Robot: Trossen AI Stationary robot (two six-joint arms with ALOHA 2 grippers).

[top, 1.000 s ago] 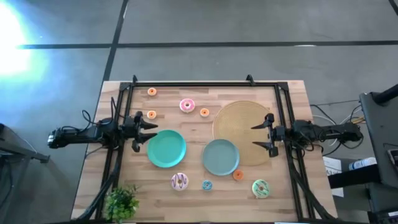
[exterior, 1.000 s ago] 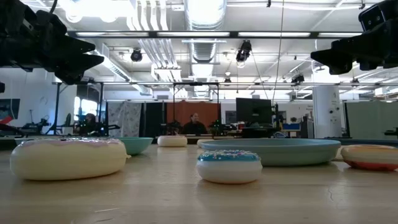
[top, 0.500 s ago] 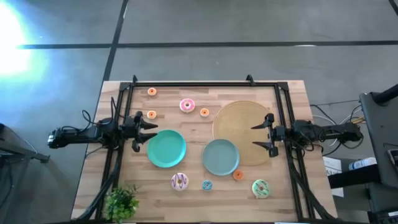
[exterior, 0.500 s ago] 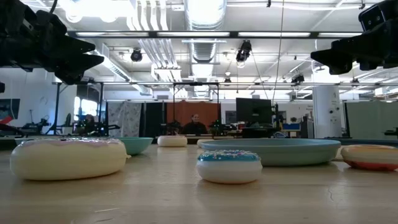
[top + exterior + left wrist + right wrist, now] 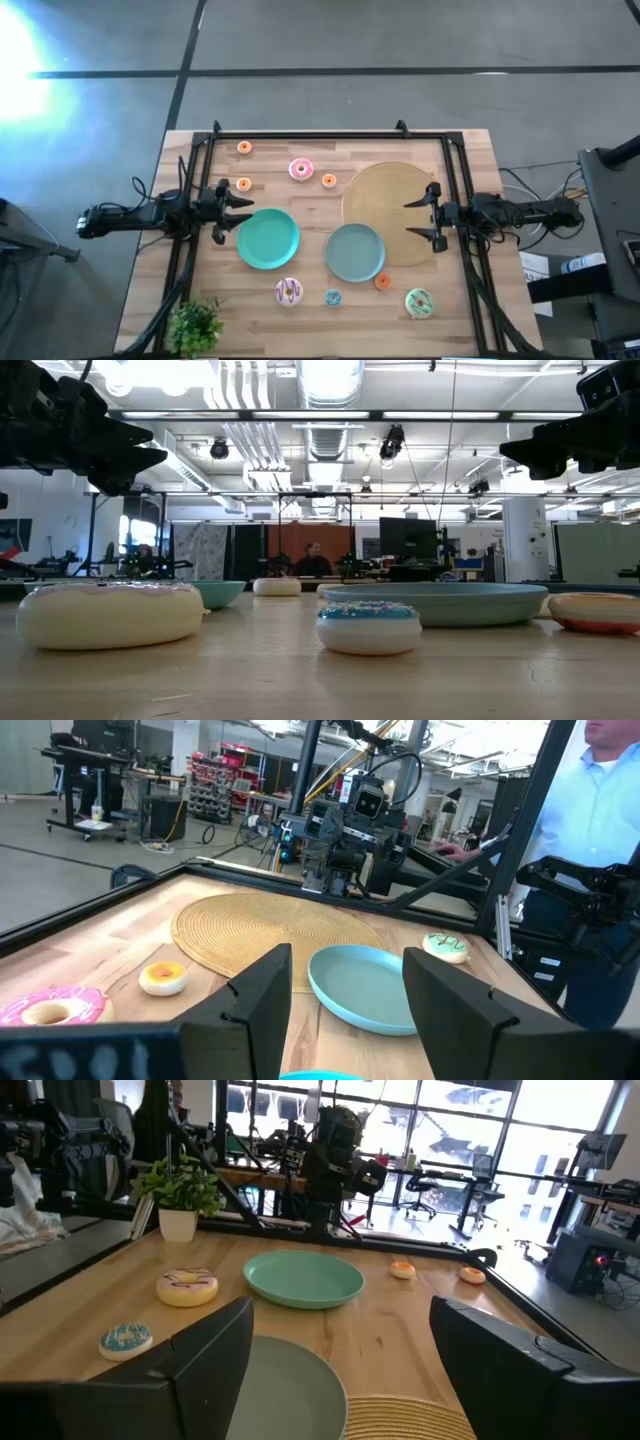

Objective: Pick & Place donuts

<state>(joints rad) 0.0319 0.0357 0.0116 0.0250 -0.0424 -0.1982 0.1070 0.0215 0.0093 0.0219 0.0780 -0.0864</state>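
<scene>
The left gripper (image 5: pixel 243 213) hangs with its jaws apart and nothing between them, over the table's left side, just beside the green plate (image 5: pixel 267 239). The right gripper (image 5: pixel 418 220) also stands wide open and empty, above the right part of the woven tan disc (image 5: pixel 390 195); its arm reaches in from the table's right edge.

The grey-blue plate (image 5: pixel 355 252) sits right of the green plate, overlapping the disc's near rim.

The donuts lie scattered on the wooden table (image 5: pixel 470 165). The pink donut (image 5: pixel 301 170) rests toward the far edge, left of the disc, with a small orange donut (image 5: pixel 329 181) just beside it. Two more small orange donuts sit near the far left corner (image 5: pixel 244 148) and close to the left gripper (image 5: pixel 243 185). Along the near edge lie the white-iced donut (image 5: pixel 289 291), the small blue donut (image 5: pixel 333 297), a small red-orange donut (image 5: pixel 382 282) touching the grey-blue plate's rim, and the green donut (image 5: pixel 418 303).

A potted plant (image 5: pixel 194 326) stands at the near left corner.
</scene>
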